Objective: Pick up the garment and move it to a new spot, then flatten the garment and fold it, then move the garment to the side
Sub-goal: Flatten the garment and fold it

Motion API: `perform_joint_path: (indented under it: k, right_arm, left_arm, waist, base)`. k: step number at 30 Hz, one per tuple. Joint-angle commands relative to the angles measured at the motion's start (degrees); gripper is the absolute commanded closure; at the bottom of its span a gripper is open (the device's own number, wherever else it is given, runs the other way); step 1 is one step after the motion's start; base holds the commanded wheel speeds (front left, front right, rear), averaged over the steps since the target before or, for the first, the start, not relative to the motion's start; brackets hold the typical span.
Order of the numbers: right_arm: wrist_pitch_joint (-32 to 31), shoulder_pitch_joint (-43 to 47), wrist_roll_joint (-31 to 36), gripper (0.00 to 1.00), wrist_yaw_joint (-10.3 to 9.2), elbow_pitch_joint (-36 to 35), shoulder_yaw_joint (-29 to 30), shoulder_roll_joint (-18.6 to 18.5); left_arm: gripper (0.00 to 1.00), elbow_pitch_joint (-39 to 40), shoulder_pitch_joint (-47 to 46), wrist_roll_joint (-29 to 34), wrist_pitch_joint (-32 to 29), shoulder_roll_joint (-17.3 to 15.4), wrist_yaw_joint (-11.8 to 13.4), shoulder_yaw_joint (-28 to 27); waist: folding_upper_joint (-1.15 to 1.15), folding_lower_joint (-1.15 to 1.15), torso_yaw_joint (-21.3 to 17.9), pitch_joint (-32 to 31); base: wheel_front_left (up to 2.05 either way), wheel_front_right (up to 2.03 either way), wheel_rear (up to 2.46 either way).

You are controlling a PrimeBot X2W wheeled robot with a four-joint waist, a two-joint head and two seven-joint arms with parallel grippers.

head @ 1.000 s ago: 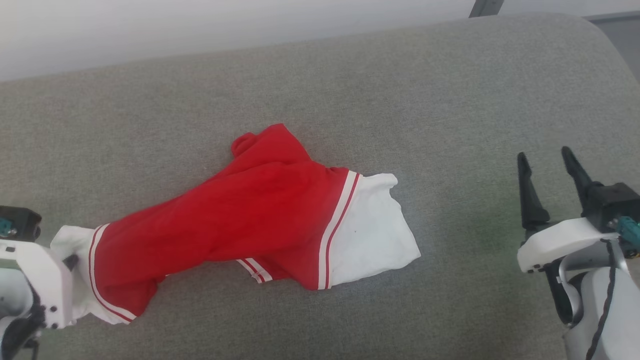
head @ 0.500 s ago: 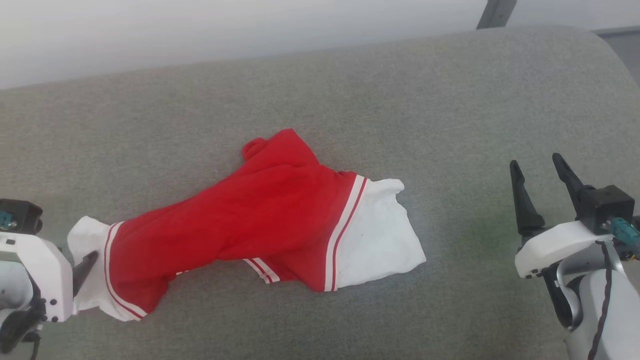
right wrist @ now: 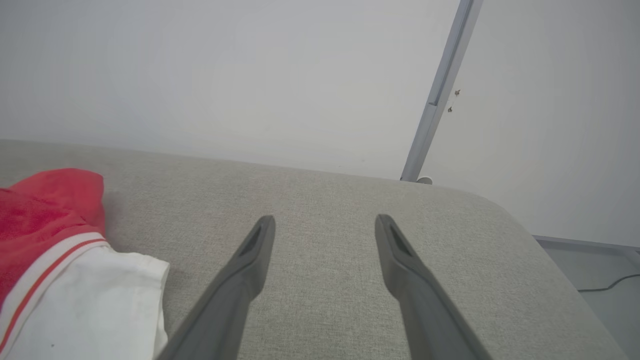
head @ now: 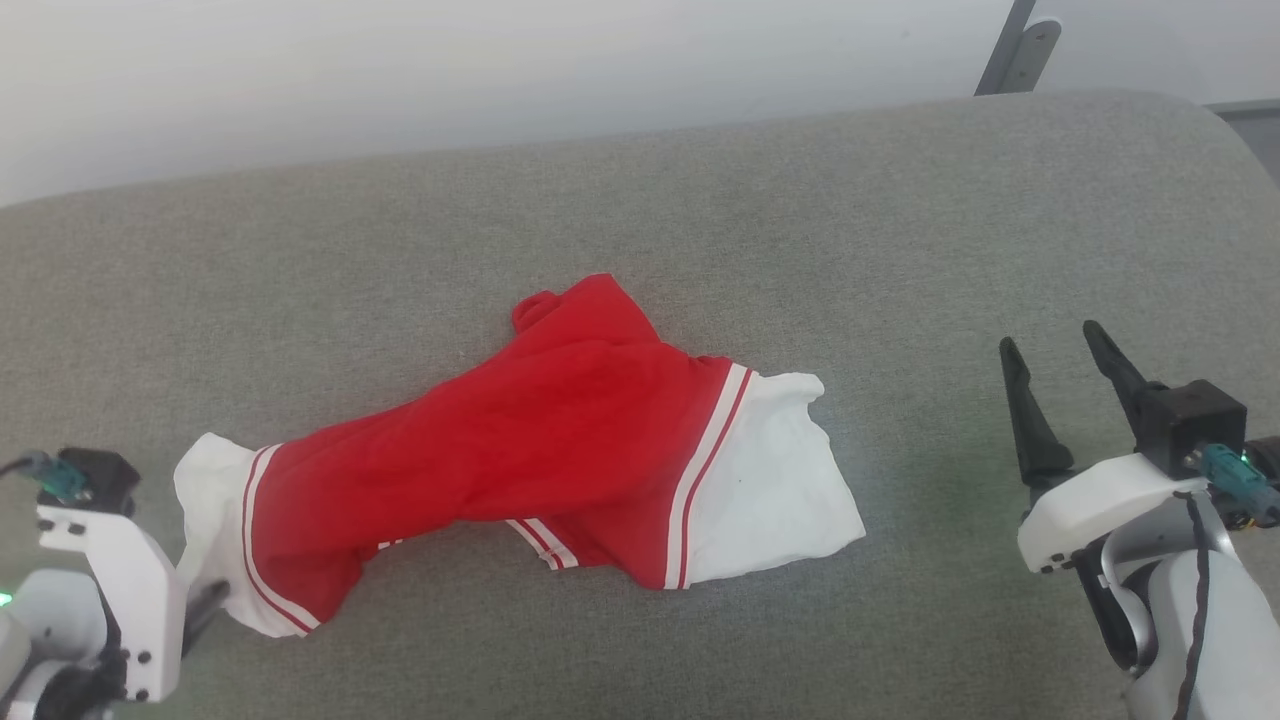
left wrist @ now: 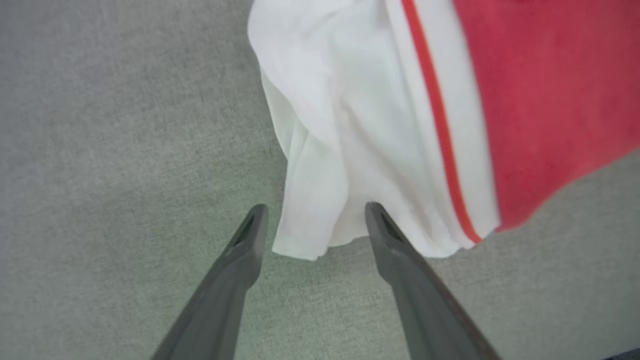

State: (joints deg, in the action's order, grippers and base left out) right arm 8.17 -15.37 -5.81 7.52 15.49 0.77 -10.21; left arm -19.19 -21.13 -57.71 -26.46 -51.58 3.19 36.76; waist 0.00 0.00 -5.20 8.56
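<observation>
The bright red soft T-shirt with white sleeves and striped trim (head: 540,450) lay crumpled on the grey fabric cushion (head: 700,200). It was drawn into a long band whose axis ran from the robot's near left up toward the middle and right. One white sleeve (head: 210,490) ended that band at the left and the other white sleeve (head: 775,475) ended it at the right.

The left gripper (left wrist: 315,207) sat at the near-left end with its two dark fingers spread apart and clamped on nothing. The sleeve lay straight ahead of it along the fingers' own line, so this arm was plainly the nearer one. The right gripper (head: 1050,335) also stood with its fingers apart and empty over bare cushion, with a strip of grey between it and the right sleeve.

The left wrist view showed what the head view could not. The loose hem of the sleeve hung down between the two fingertips, so a short reach forward would probably put cloth inside the jaws again. Whether the hem touched either finger could not be told.

The right wrist view showed the shirt low on its left side, off the fingers' line. Any grasp there would likely need a sideways swing first. It also showed a white wall and a slanted grey metal post (right wrist: 440,90) behind the cushion.
</observation>
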Motion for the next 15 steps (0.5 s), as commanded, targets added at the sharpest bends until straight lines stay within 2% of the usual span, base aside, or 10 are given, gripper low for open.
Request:
perform_joint_path:
  k: [1, 4, 5, 6, 7, 9, 10, 15]
  right_arm:
    - [-0.3, 0.7, -0.5, 0.00, -0.06, 0.0, -0.3, -0.1]
    - [-0.8, 0.8, -1.0, 0.00, -0.06, -0.3, -1.1, -0.6]
    - [-1.1, 0.8, -1.3, 0.00, -0.06, -0.3, -1.5, -0.8]
    - [-1.3, 0.8, -1.4, 0.00, -0.06, -0.4, -1.7, -0.9]
    - [-1.8, 0.8, -1.9, 0.00, -0.06, -0.4, -2.2, -1.0]
    - [-2.7, 0.9, -2.7, 0.00, -0.06, -0.5, -3.2, -1.5]
    - [-3.3, 0.8, -3.4, 0.00, -0.06, -0.6, -3.8, -1.8]
    - [-7.1, 1.2, -7.5, 0.00, -0.06, -1.1, -8.9, -3.6]
  left_arm:
    - [0.00, 0.0, 1.2, 0.1, -0.5, -0.1, 0.2, 0.5]
    - [0.00, -0.2, 0.9, 0.0, -1.4, 0.6, 1.0, 0.8]
    - [0.16, -0.6, 0.8, -0.2, -1.5, 0.8, 1.2, 0.9]
    - [0.25, -0.9, 0.6, -0.1, -1.6, 0.8, 1.1, 1.0]
    - [0.53, -1.3, 0.2, -0.1, -1.5, 1.0, 0.8, 1.0]
    - [0.77, -2.3, -0.3, -0.2, -1.1, 1.4, 0.4, 1.0]
    - [1.00, -2.8, -0.4, -0.1, -1.0, 1.6, 0.2, 1.1]
    - [1.00, -4.6, -1.2, -0.5, -0.6, 2.8, -1.5, 1.3]
  waist:
    - [0.00, 0.00, 0.0, 0.0]
    - [0.00, 0.00, -0.1, 0.2]
    - [0.00, 0.00, -0.1, 0.2]
    - [0.00, 0.00, -0.1, 0.3]
    - [0.00, 0.00, -0.2, 0.5]
    - [0.00, 0.00, -0.3, 0.7]
    - [0.00, 0.00, -0.3, 0.8]
    - [0.00, 0.00, -0.4, 1.5]
  base:
    - [0.00, 0.00, 0.00]
    - [0.00, 0.00, 0.00]
    - [0.00, 0.00, 0.00]
    - [0.00, 0.00, 0.00]
    - [0.00, 0.00, 0.00]
    - [0.00, 0.00, 0.00]
    - [0.00, 0.00, 0.00]
    - [0.00, 0.00, 0.00]
